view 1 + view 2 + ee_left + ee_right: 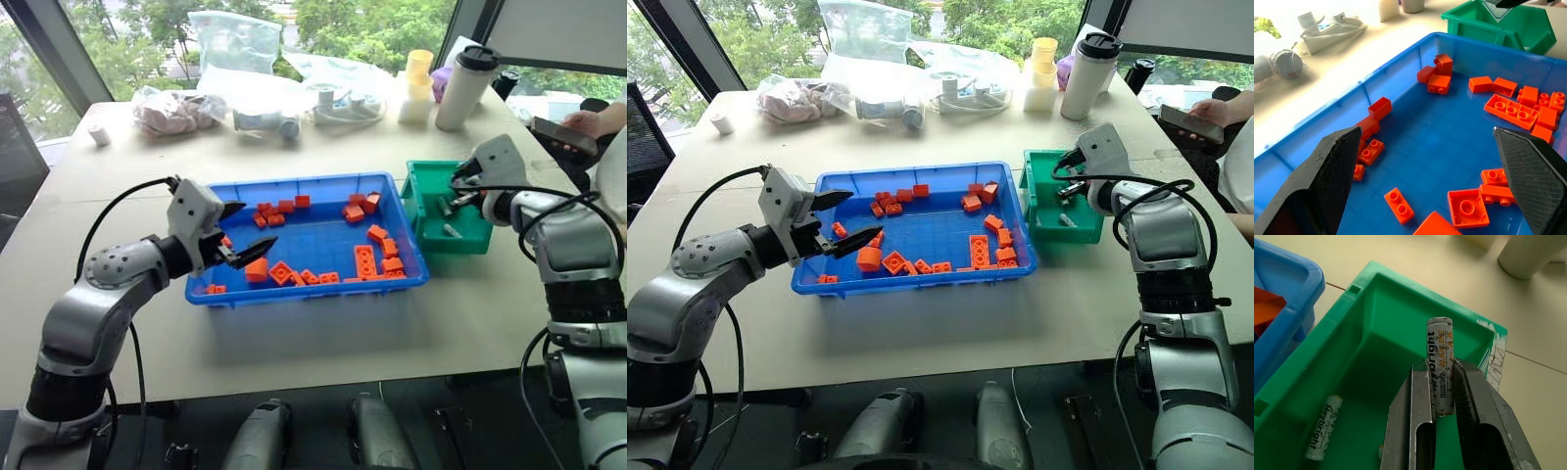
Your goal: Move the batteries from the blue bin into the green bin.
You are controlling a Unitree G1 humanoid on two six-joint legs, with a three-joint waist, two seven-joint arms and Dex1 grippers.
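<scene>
the left gripper is hanging over the left end of the blue bin, its two black fingers spread wide and holding nothing. the wrist view along those fingers is taking in orange bricks scattered on the blue floor, and no battery is showing among them; from the head views too, the bin is looking as if it is holding bricks alone, though a small cylinder could be hiding against a wall.

further right, the green bin is sitting just beside the blue bin's right end. the right gripper is hovering above its open top, fingers pinched tight on a battery. the battery's long axis is running in line with the fingers, its free end sticking out past the tips and pointing down toward the far inner wall of the green bin. the bin's floor is lying directly beneath, so the drop is looking short and straight. another battery is already lying flat on the floor of the green bin, near a side wall.

the right arm is clearly the nearer one to the green bin; my judgement is that the coming move is simply letting go over it.
</scene>
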